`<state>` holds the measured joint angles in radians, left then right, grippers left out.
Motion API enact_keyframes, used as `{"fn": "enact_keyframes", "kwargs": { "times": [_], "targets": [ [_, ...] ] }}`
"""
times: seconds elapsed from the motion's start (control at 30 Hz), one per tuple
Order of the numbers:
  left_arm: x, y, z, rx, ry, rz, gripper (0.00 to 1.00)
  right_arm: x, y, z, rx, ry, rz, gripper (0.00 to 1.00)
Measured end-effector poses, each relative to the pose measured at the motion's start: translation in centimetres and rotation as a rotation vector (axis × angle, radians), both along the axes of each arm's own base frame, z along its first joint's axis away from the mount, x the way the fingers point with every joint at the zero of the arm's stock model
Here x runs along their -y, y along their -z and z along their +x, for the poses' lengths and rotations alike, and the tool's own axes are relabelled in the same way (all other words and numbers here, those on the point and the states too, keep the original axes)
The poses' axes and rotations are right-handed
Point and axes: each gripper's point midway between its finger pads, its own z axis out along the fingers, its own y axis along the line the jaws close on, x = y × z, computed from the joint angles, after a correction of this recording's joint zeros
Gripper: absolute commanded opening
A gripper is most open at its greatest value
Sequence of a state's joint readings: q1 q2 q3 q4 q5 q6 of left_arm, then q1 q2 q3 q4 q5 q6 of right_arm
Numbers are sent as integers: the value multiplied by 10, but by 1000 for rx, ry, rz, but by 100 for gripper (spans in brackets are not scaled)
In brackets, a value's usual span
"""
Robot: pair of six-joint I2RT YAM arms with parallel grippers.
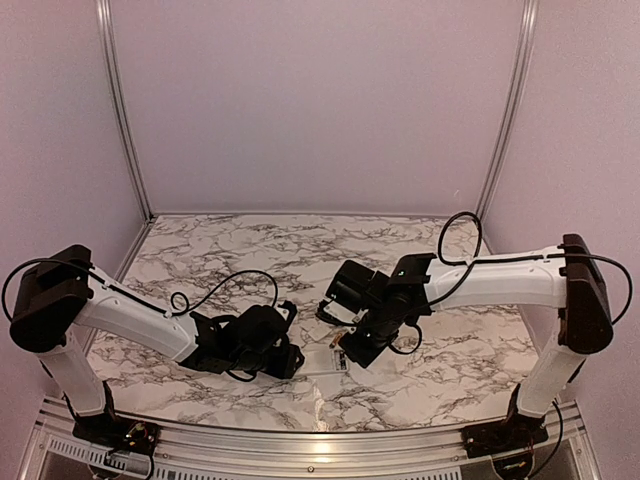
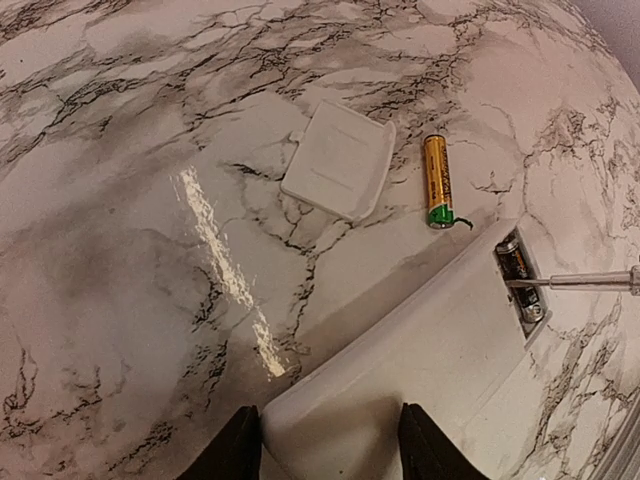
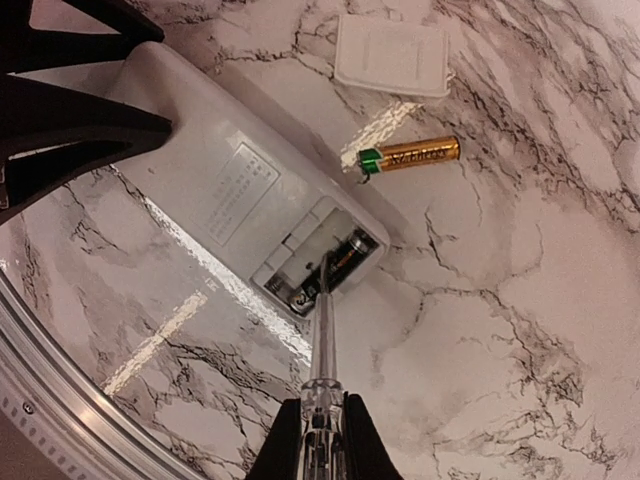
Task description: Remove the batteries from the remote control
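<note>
The white remote control lies back-up on the marble table, its battery compartment open. My left gripper is part open at the remote's near end. A dark battery sits in the compartment. My right gripper is shut on a clear-handled screwdriver, whose tip rests in the compartment against the dark battery. A gold-orange battery lies loose on the table beside the remote, and also shows in the left wrist view. The detached white back panel lies just beyond it.
The aluminium rail at the table's front edge runs close to the remote. In the top view both grippers, left and right, meet near the front middle of the marble table. Purple walls enclose the table.
</note>
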<state>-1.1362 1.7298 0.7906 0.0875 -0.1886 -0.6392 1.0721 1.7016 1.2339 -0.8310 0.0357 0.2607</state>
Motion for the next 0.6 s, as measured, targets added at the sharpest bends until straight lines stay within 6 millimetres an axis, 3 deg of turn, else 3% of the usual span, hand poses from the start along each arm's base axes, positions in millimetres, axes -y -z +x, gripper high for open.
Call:
{"fn": "enact_keyframes", "kwargs": {
  "times": [0.13,0.6],
  "targets": [
    [0,1,0,1,1,6,48,0,6,1,-3,-6,-25,0],
    [0,2,1,8,9,13,48,6,-8,1,1,-23,-72,0]
  ]
}}
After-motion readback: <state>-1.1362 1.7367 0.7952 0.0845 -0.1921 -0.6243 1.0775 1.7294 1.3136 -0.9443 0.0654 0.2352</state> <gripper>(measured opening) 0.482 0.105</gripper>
